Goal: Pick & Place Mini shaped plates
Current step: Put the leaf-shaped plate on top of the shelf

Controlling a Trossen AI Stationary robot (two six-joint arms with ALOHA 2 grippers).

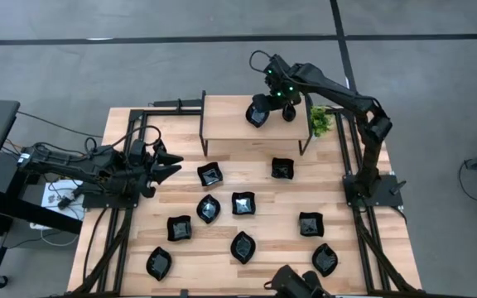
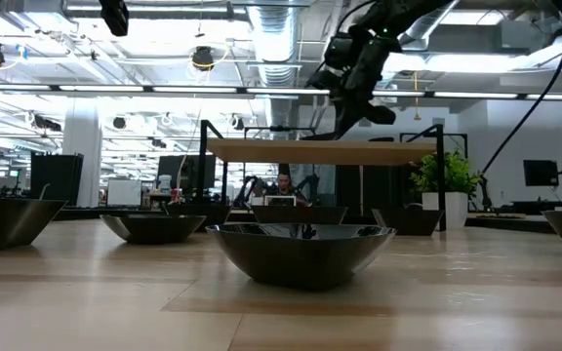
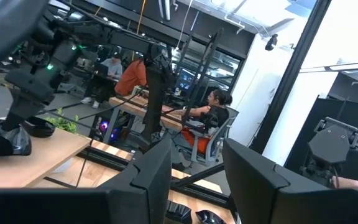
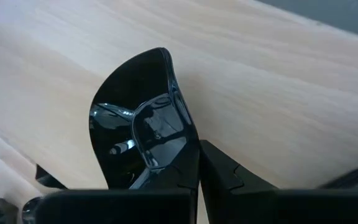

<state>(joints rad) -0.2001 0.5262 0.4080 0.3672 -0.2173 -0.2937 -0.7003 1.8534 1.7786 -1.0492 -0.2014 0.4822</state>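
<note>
While clamped on the rim of a glossy black leaf-shaped mini plate (image 4: 143,124) over the raised light-wood shelf (image 1: 226,116), right gripper (image 1: 265,106) fingers: lower level, release only once seated. Left gripper (image 1: 166,165): spread, empty, above the tabletop (image 1: 346,248). Contact between plate and shelf: not discernible.

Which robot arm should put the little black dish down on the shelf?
The right arm, probably. Its right gripper is already shut on a mini plate just above the raised wooden shelf. The left gripper is open, empty, and off at the table's left side.
</note>
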